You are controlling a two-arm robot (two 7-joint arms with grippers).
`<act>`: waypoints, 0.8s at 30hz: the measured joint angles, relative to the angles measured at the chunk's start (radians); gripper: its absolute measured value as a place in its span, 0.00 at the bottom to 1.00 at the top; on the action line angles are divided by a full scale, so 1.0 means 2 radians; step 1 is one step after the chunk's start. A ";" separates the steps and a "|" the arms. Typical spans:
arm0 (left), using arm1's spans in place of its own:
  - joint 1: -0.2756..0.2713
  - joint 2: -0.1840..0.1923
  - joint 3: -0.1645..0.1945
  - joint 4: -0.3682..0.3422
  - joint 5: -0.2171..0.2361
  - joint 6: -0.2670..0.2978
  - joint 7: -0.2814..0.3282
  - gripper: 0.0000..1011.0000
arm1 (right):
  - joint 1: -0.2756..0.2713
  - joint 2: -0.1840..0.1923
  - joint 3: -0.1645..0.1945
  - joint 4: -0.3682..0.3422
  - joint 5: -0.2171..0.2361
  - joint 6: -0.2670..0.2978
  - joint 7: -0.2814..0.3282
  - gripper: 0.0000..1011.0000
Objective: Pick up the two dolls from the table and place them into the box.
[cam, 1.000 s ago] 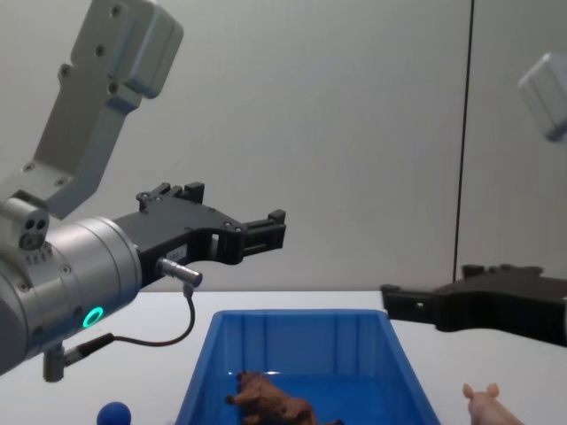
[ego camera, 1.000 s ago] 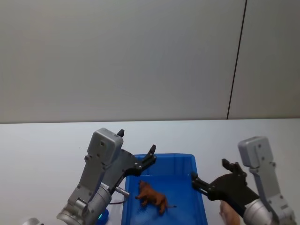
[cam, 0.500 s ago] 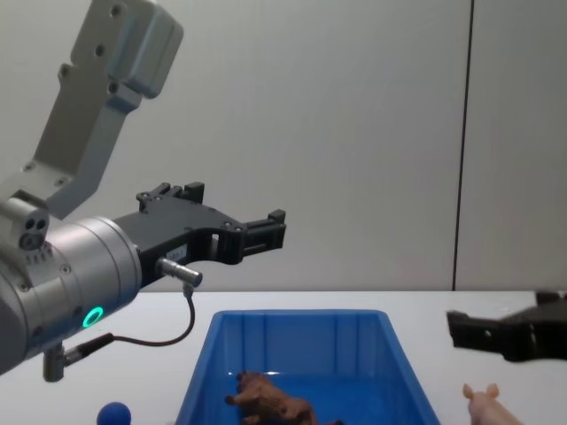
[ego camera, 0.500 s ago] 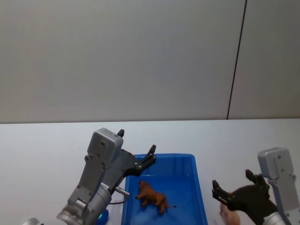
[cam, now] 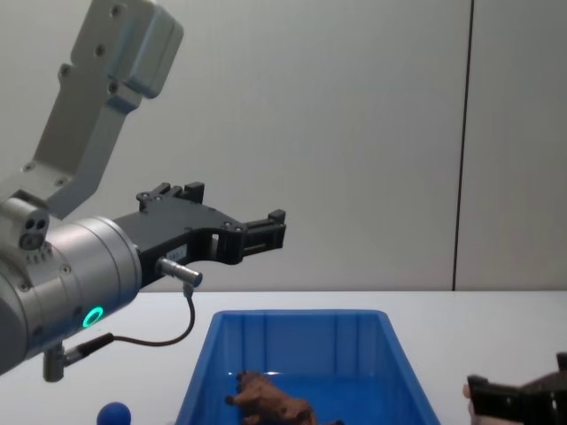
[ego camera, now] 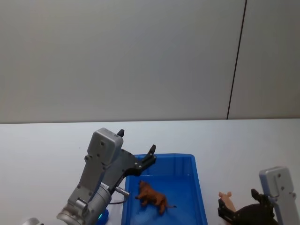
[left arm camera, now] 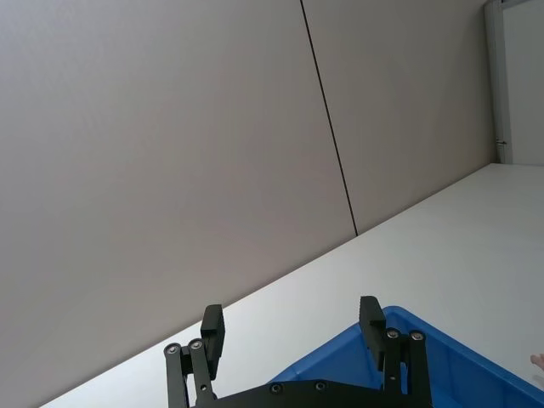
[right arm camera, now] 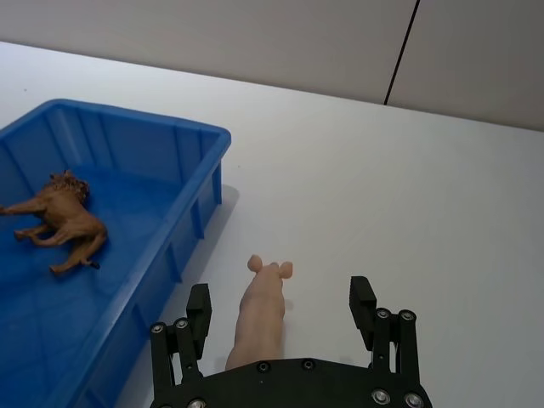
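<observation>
Pig on tabletop right of box, our wide right hand over it; lion inside; left hand wide; blue ball left.

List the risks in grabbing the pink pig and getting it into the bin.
The pig sits on the table close beside the box, between the fingers of the open right gripper; the finger nearer the box may clip its wall. Its rounded body might slip out as they close. The open left gripper hovers over the box and could obstruct the drop.

Pig rump behind right end effector
</observation>
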 joint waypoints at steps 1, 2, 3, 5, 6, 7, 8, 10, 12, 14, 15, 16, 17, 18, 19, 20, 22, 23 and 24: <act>0.000 0.000 0.000 0.000 0.000 0.000 0.000 0.99 | 0.000 -0.001 0.000 0.003 -0.001 -0.001 0.000 0.99; 0.000 0.000 0.000 0.000 0.000 0.000 0.000 0.99 | 0.000 -0.001 -0.001 0.005 -0.001 -0.002 0.000 0.99; 0.000 0.000 0.000 0.000 0.000 0.000 0.000 0.99 | 0.000 -0.002 -0.001 0.008 -0.002 -0.003 0.001 0.99; 0.000 0.000 0.000 0.000 0.000 0.000 0.000 0.99 | 0.001 -0.004 -0.002 0.019 -0.004 -0.008 0.003 0.99; 0.000 0.000 0.000 0.000 0.000 0.000 0.000 0.99 | 0.001 -0.005 -0.002 0.021 -0.004 -0.010 0.003 0.99; 0.000 0.000 0.000 0.000 0.000 0.000 0.000 0.99 | 0.002 -0.005 -0.003 0.024 -0.005 -0.011 0.004 0.98; 0.000 0.000 0.000 0.000 0.000 0.000 0.000 0.99 | 0.002 -0.006 -0.003 0.027 -0.005 -0.013 0.005 0.97; 0.000 0.000 0.000 0.000 0.000 0.000 0.000 0.99 | 0.004 -0.008 -0.003 0.035 -0.006 -0.017 0.007 0.91; 0.000 0.000 0.000 0.000 0.000 0.000 0.000 0.99 | 0.006 -0.010 -0.004 0.041 -0.006 -0.021 0.009 0.87; 0.000 0.000 0.000 0.000 0.000 0.000 0.000 0.99 | 0.008 -0.012 -0.004 0.049 -0.006 -0.025 0.011 0.82; 0.000 0.000 0.000 0.000 0.000 0.000 0.000 0.99 | 0.009 -0.013 -0.004 0.052 -0.006 -0.026 0.011 0.78; 0.000 0.000 0.000 0.000 0.000 0.000 0.000 0.99 | 0.010 -0.014 -0.005 0.057 -0.006 -0.028 0.012 0.75; 0.000 0.000 0.000 0.000 0.000 0.000 0.000 0.99 | 0.010 -0.014 -0.005 0.057 -0.006 -0.028 0.012 0.75; 0.000 0.000 0.000 0.000 0.000 0.000 0.000 0.99 | 0.012 -0.016 -0.005 0.062 -0.006 -0.030 0.013 0.72; 0.000 0.000 0.000 0.000 0.000 0.000 0.000 0.99 | 0.013 -0.017 -0.005 0.067 -0.005 -0.032 0.013 0.67; 0.000 0.000 0.000 0.000 0.000 0.000 0.000 0.99 | 0.013 -0.018 -0.005 0.068 -0.005 -0.033 0.013 0.64; 0.000 0.000 0.000 0.000 0.000 0.000 0.000 0.99 | 0.014 -0.019 -0.005 0.072 -0.005 -0.034 0.013 0.59; 0.000 0.000 0.000 0.000 0.000 0.000 0.000 0.99 | 0.015 -0.020 -0.005 0.075 -0.004 -0.035 0.013 0.54; 0.000 0.000 0.000 0.000 0.000 0.000 0.000 0.99 | 0.015 -0.020 -0.004 0.076 -0.004 -0.036 0.013 0.51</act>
